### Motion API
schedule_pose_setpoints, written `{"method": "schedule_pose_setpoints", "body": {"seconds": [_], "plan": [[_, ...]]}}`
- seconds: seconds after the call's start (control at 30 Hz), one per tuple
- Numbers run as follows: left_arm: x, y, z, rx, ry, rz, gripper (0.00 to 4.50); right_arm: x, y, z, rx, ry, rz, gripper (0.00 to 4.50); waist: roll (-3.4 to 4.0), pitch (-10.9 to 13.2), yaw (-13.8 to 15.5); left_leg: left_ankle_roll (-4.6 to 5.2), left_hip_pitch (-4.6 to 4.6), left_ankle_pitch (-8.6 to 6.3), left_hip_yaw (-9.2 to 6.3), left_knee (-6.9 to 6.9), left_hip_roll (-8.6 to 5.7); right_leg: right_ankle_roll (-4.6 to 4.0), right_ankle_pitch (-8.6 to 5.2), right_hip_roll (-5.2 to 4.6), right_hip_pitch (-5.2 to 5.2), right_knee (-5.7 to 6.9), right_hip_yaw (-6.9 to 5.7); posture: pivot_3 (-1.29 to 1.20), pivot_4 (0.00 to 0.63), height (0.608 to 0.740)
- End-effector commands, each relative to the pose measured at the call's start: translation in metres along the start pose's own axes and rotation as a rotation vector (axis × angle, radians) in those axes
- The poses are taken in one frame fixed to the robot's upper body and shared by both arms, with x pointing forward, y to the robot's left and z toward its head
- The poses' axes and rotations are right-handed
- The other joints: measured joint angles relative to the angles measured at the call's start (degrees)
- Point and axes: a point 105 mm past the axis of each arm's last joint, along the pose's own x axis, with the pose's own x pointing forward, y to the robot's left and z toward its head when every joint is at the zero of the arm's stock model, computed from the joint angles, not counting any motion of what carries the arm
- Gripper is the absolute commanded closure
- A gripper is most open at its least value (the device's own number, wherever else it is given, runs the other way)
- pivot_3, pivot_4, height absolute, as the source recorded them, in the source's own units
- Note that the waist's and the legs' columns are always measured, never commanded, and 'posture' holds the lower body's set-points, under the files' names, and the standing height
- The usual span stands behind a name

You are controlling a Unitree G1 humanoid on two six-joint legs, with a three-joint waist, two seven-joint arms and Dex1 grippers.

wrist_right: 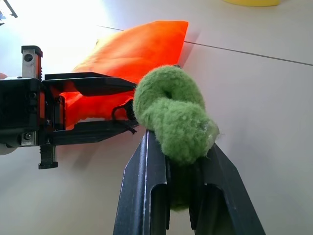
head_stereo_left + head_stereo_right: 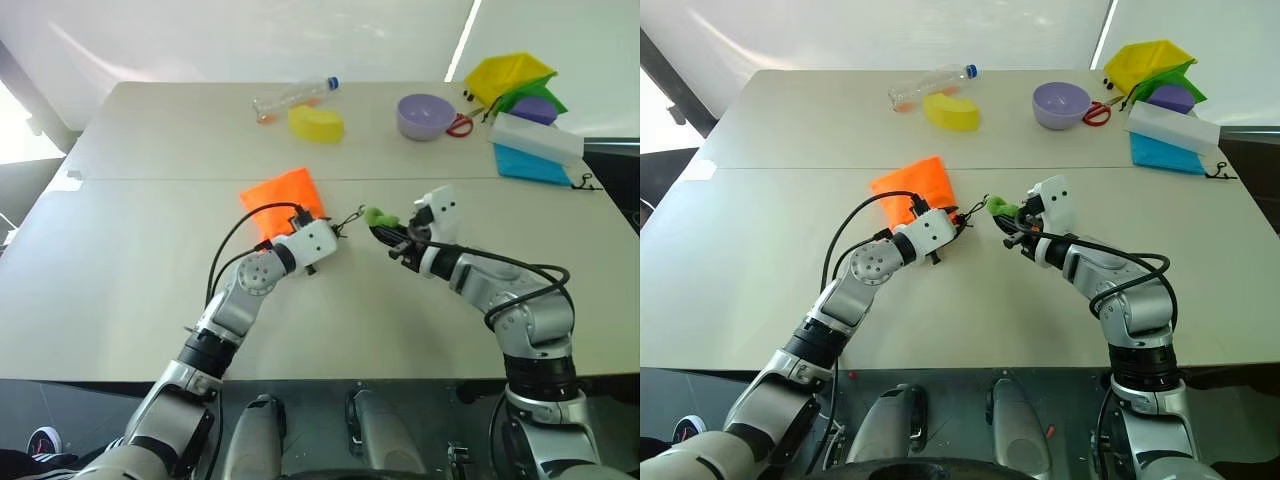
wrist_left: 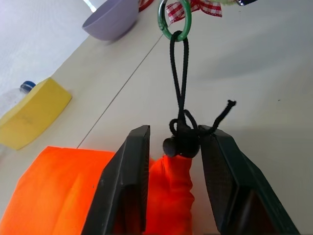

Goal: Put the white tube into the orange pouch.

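Observation:
The orange pouch (image 2: 285, 195) lies flat at mid-table with its gathered neck pointing to the right. My left gripper (image 3: 173, 134) is open, its fingers (image 3: 132, 166) close on either side of that neck and its cord knot. A small gap remains on one side. The black cord runs from the knot to a green ring (image 3: 174, 19). A green fuzzy lump (image 1: 171, 112) hangs at the ring's end, and my right gripper (image 2: 388, 230) is shut on it just right of the pouch. The white tube is at the far right.
Along the far edge lie a clear bottle (image 2: 295, 97), a yellow sponge lump (image 2: 316, 123), a purple bowl (image 2: 425, 115) and red scissors (image 2: 460, 125). At the far right are a yellow bag (image 2: 508, 75) and the white tube (image 2: 535, 138) on a blue block.

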Motion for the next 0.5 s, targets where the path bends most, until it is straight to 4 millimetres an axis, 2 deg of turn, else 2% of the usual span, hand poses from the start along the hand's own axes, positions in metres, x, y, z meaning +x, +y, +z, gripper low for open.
{"method": "schedule_pose_setpoints", "body": {"seconds": [0.03, 0.33, 0.37, 0.43, 0.47, 0.5], "plan": [[0.0013, 0.0054, 0.0146, 0.030, -0.049, 0.016, 2.83, -0.0011, 0.0037, 0.0153, -0.041, -0.055, 0.012, 4.50, 0.00, 0.00, 0.02, 0.00, 0.00, 0.00, 0.00, 0.00, 0.00, 0.00, 0.00, 0.00, 0.00, 0.00, 0.00, 0.00, 0.150, 0.740], [0.0010, 0.0065, 0.0140, 0.031, -0.050, 0.016, 2.83, -0.0006, 0.0037, 0.0152, -0.044, -0.056, 0.011, 4.50, 0.00, 0.00, 0.01, 0.00, 0.00, 0.00, 0.00, 0.00, 0.00, 0.00, 0.00, 0.00, 0.00, 0.00, 0.00, 0.00, 0.150, 0.740], [0.0009, 0.0072, 0.0166, 0.043, -0.063, 0.023, 3.39, -0.0005, 0.0038, 0.0151, -0.045, -0.056, 0.011, 4.50, 0.00, 0.00, 0.01, 0.00, 0.00, 0.00, 0.01, 0.00, 0.00, 0.00, 0.00, -0.01, 0.00, 0.00, 0.00, 0.00, 0.150, 0.740], [0.0016, 0.0062, 0.0204, 0.052, -0.083, 0.018, 4.14, -0.0005, 0.0042, 0.0149, -0.045, -0.055, 0.012, 4.50, 0.00, 0.00, 0.02, 0.00, 0.00, 0.00, 0.00, 0.00, 0.00, 0.00, 0.00, -0.01, 0.00, 0.00, 0.00, 0.00, 0.150, 0.740], [0.0023, 0.0044, 0.0195, 0.057, -0.074, 0.007, 4.44, -0.0005, 0.0042, 0.0150, -0.045, -0.055, 0.012, 4.50, 0.00, 0.00, 0.03, 0.00, 0.00, 0.00, 0.01, 0.00, 0.00, 0.00, 0.00, -0.01, 0.00, 0.00, 0.00, 0.00, 0.150, 0.740], [0.0028, 0.0041, 0.0187, 0.064, -0.069, 0.006, 4.44, -0.0004, 0.0042, 0.0150, -0.046, -0.056, 0.012, 4.50, 0.00, 0.00, 0.03, 0.00, 0.00, 0.00, 0.00, 0.00, 0.00, 0.00, 0.00, -0.01, 0.00, 0.00, 0.00, 0.00, 0.150, 0.740]]}}
